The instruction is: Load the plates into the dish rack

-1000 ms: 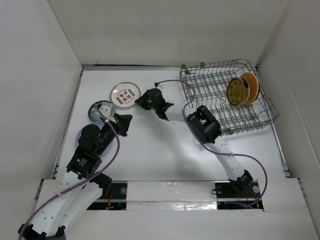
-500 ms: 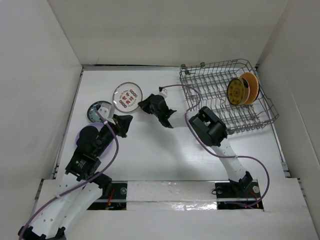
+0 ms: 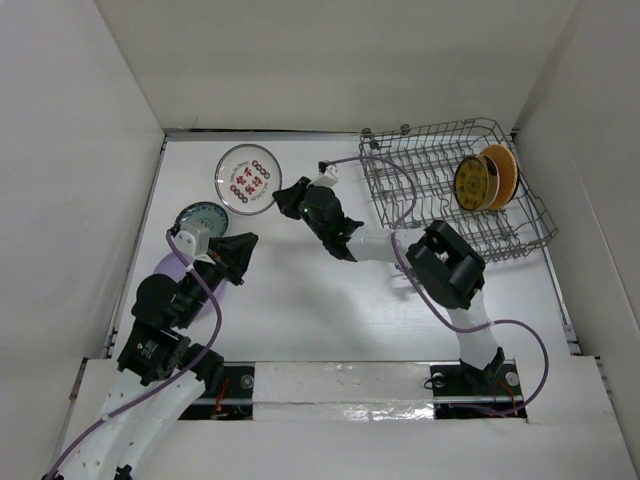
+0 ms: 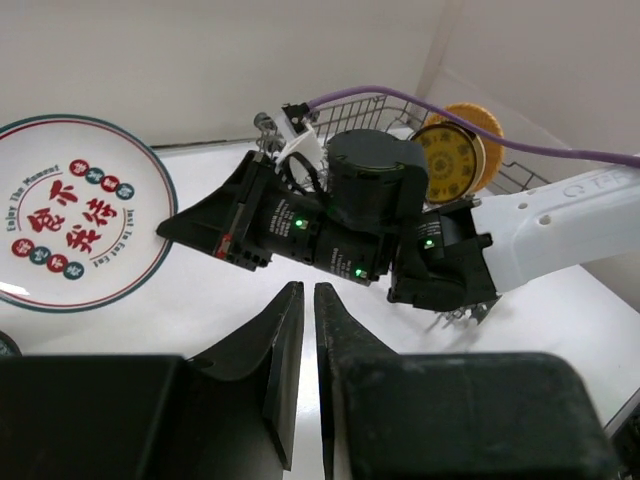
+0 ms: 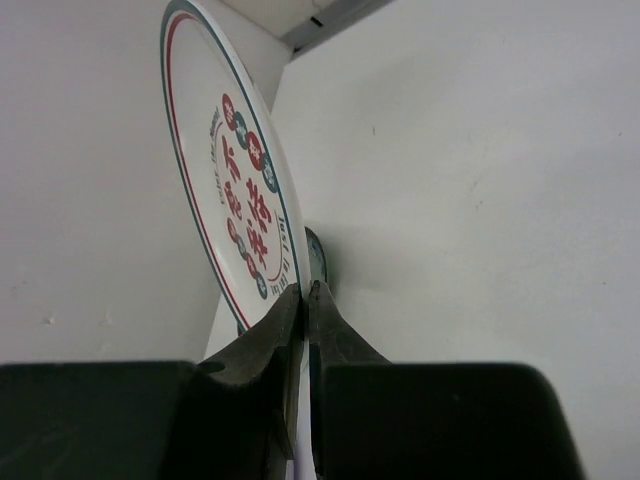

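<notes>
White-walled enclosure (image 3: 330, 60), white table (image 3: 310, 310), right gripper (image 5: 304, 292) pinching red-marked plate (image 5: 225, 180), left gripper (image 4: 302, 295) jaws nearly together

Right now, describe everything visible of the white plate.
The white plate is round and glossy like glazed ceramic, with a teal-and-red ring at the rim and red characters circled by red and teal dots. It is face up over the back of the table, left of centre. The right gripper is shut on its near-right rim. It is lifted off the table.
</notes>
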`<action>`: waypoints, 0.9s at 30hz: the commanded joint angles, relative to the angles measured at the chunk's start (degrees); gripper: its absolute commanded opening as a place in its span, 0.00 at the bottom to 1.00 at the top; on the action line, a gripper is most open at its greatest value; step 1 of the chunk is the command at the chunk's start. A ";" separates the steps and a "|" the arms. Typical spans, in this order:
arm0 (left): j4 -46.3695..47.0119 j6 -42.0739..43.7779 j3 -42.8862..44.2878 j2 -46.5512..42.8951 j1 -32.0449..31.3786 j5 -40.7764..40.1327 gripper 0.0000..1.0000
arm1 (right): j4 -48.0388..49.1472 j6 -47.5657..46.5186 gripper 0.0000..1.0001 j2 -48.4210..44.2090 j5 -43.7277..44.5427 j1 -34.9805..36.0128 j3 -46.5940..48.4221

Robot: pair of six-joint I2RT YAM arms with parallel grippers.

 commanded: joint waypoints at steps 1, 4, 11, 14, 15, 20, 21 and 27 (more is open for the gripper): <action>2.84 -0.44 -0.09 -1.77 0.28 1.35 0.08 | 7.44 -4.44 0.00 -7.47 4.29 -0.57 -2.60; 2.66 -0.62 -0.09 -3.08 0.28 1.61 0.08 | 7.18 -10.40 0.00 -11.96 7.45 -1.71 -6.90; 2.58 -0.88 0.00 -6.42 0.28 2.05 0.10 | 4.37 -21.31 0.00 -31.03 15.20 -12.94 -24.01; 2.93 -0.97 -0.09 -8.35 0.28 2.40 0.11 | 1.30 -25.18 0.00 -40.43 17.74 -19.08 -31.22; 3.01 -0.97 -0.09 -8.71 0.28 2.31 0.11 | -0.71 -26.58 0.00 -45.06 19.75 -20.50 -32.83; 3.19 -1.23 0.18 -10.29 0.28 3.63 0.11 | -5.03 -30.72 0.00 -55.03 22.58 -29.12 -38.46; 3.28 -1.32 0.09 -10.64 0.28 3.72 0.11 | -6.00 -31.33 0.00 -55.82 23.28 -31.57 -38.64; 3.28 -1.32 0.35 -12.49 0.28 3.54 0.13 | -13.39 -34.94 0.00 -55.66 24.16 -38.35 -37.68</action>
